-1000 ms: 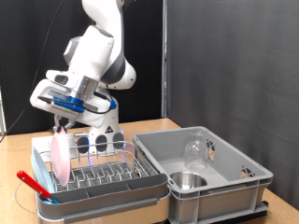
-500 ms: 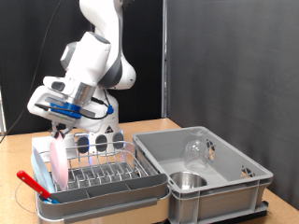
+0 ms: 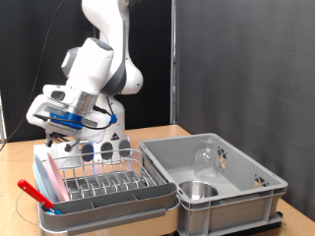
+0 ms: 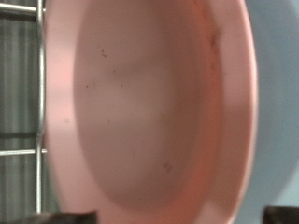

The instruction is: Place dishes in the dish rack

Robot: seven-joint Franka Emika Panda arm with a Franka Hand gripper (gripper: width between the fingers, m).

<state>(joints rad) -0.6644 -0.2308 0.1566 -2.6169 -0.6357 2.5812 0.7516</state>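
Observation:
The round pink plate (image 3: pixel 51 176) stands on edge at the left end of the dish rack (image 3: pixel 118 204), leaning among the wire prongs. My gripper (image 3: pixel 61 134) hangs just above the plate, closed, with the plate's rim between its fingers. The plate (image 4: pixel 149 103) fills the wrist view, and rack wires (image 4: pixel 41 121) show beside it. Only dark tips of the fingers (image 4: pixel 70 217) appear at the picture's edge. A clear drinking glass (image 3: pixel 206 157) and a small steel bowl (image 3: pixel 197 189) sit in the grey crate (image 3: pixel 258 200) on the exterior view's right.
A red-handled utensil (image 3: pixel 34 194) lies at the rack's front left corner. The robot's white base (image 3: pixel 103 138) stands right behind the rack. A dark curtain (image 3: pixel 236 59) hangs at the back, and the crate stands against the rack's right side.
The plate is still in the fingers and has tipped leftward and down into the rack. The gripper has sunk slightly and drawn towards the exterior view's left.

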